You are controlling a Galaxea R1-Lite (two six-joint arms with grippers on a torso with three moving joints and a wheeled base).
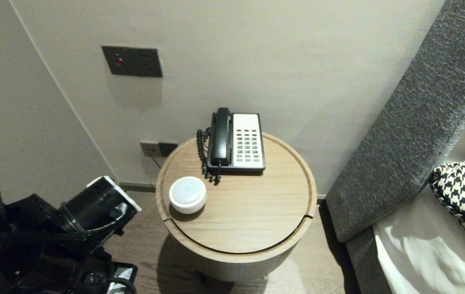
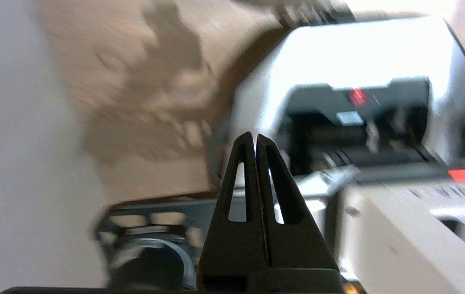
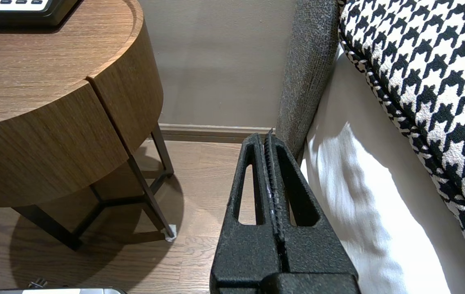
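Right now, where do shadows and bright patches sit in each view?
Head view: phone and white puck cast soft shadows on the round table, which darkens the floor beneath. Right wrist view: a bright patch on the white sheet beside the shut right gripper. Left wrist view: a mottled shadow on the brown floor beyond the shut left gripper.

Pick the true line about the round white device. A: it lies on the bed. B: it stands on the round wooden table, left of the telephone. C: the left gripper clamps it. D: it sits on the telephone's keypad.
B: the round white device stands on the round wooden table, to the left of the telephone and nearer the robot, with nothing gripping it.
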